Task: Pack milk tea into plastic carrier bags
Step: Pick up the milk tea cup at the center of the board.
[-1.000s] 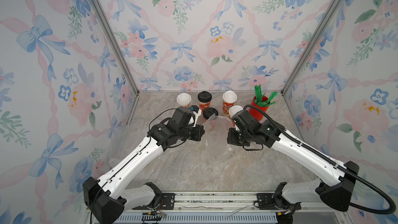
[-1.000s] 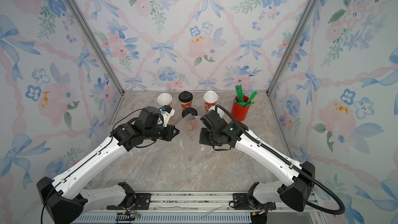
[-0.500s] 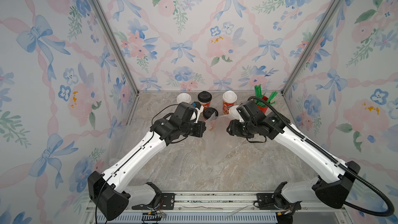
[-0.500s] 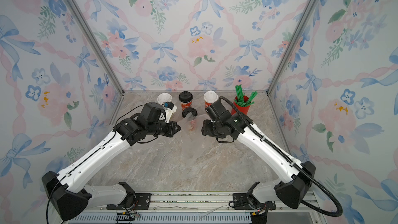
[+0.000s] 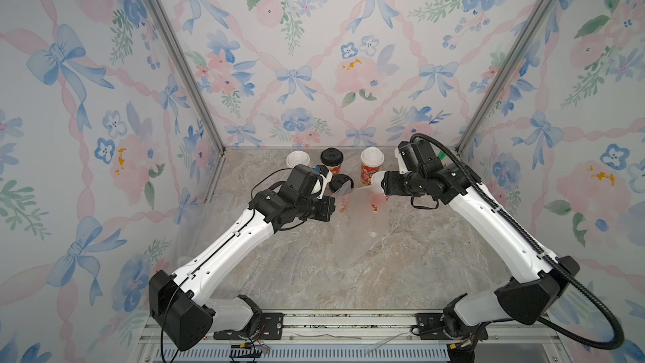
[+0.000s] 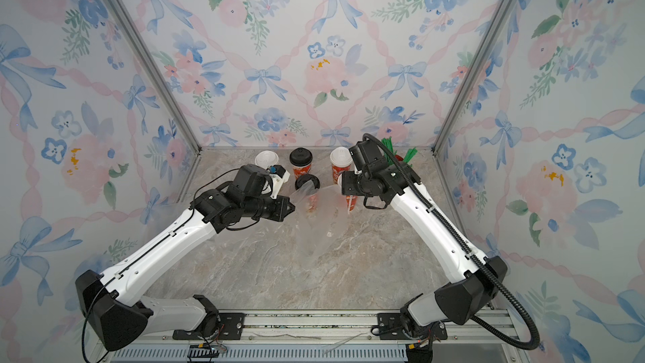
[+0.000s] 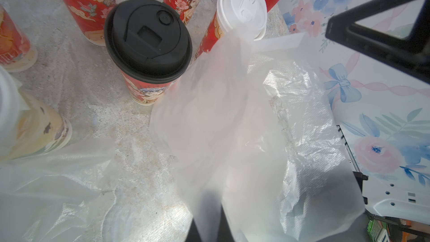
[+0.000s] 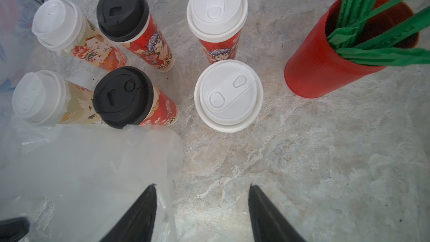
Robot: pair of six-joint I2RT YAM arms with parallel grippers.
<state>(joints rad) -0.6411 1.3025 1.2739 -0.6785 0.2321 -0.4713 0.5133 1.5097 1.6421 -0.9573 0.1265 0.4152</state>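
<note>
Since the right gripper (image 8: 202, 186) let go within the last second, its fingers now stand apart over bare marble, with the bag (image 8: 93, 171) edge just beside one finger, not pinched. The right arm has drawn back toward the rear wall, above the cups (image 8: 229, 95). The left gripper (image 5: 333, 204) stays clamped on the bag's other side, and the film hangs from it down to the table (image 5: 314, 281).

Room: the six cups cluster at the rear wall, with the straw cup (image 8: 325, 66) beside them. Bare marble runs from the bag forward to the rail (image 5: 349, 316).

Contents: all six cups stand upright on the table, outside the bag. The straw cup holds green straws (image 8: 372, 43). A second bag (image 7: 58, 182) lies flat near the left arm.
</note>
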